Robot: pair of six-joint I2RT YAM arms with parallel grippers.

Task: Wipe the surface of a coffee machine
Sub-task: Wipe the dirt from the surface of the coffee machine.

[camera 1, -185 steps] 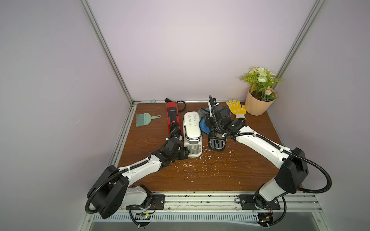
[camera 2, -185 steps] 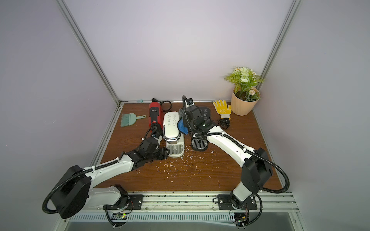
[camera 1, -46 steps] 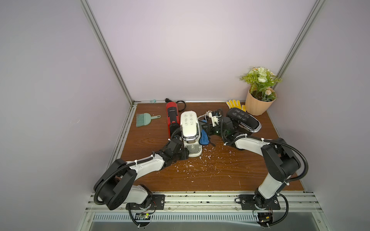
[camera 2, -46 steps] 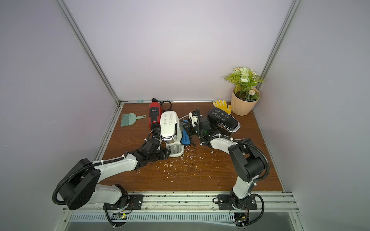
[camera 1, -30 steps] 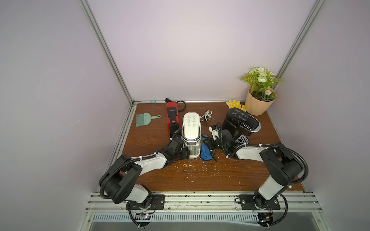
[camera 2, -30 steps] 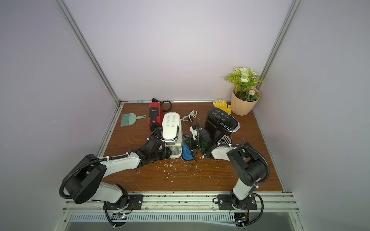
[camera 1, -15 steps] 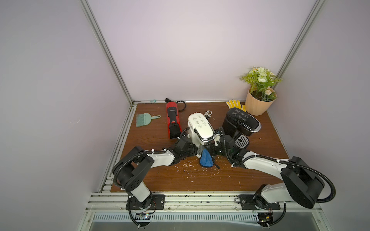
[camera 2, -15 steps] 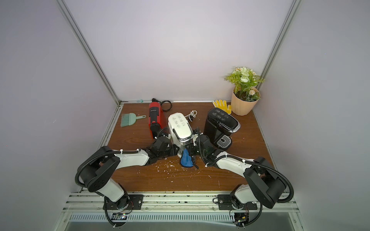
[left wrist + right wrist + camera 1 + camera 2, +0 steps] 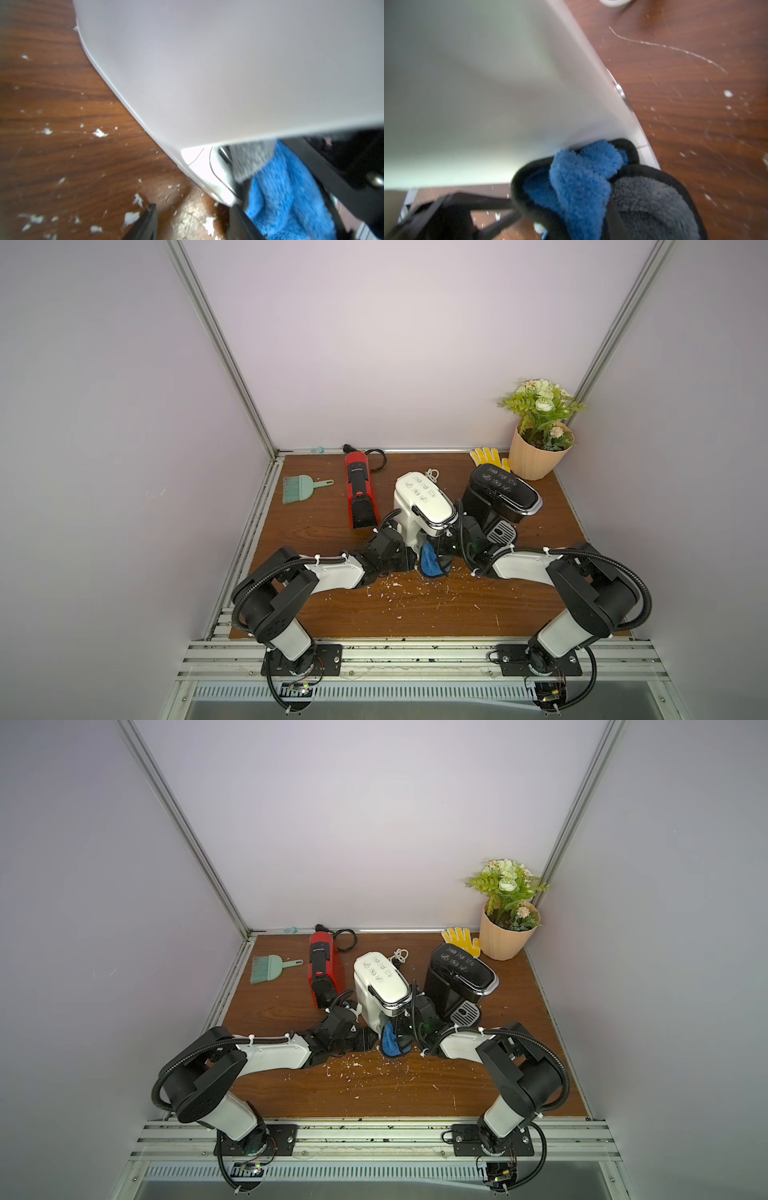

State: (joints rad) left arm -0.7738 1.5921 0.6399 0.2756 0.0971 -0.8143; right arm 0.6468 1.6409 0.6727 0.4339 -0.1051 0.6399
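Note:
The white coffee machine (image 9: pixel 422 499) stands mid-table, turned with its front toward the front right. My right gripper (image 9: pixel 441 562) is shut on a blue and grey cloth (image 9: pixel 430 564), which is pressed against the machine's lower front (image 9: pixel 477 93). The cloth (image 9: pixel 581 176) hides the right jaws in the right wrist view. My left gripper (image 9: pixel 409 562) lies low at the machine's base on the other side. In the left wrist view the left gripper (image 9: pixel 193 209) is open over bare table, one fingertip (image 9: pixel 235 209) by the base corner (image 9: pixel 207 176).
A black coffee machine (image 9: pixel 500 493) stands close behind the right arm. A red coffee machine (image 9: pixel 359 493) is left of the white one. At the back are a green brush (image 9: pixel 299 488), a yellow glove (image 9: pixel 486 456) and a flower pot (image 9: pixel 538 448). White crumbs (image 9: pixel 415 593) litter the front.
Over the last second the white machine has swung round, its head now toward the black machine. My right gripper and the cloth came forward to its base. Little has moved in the last half second.

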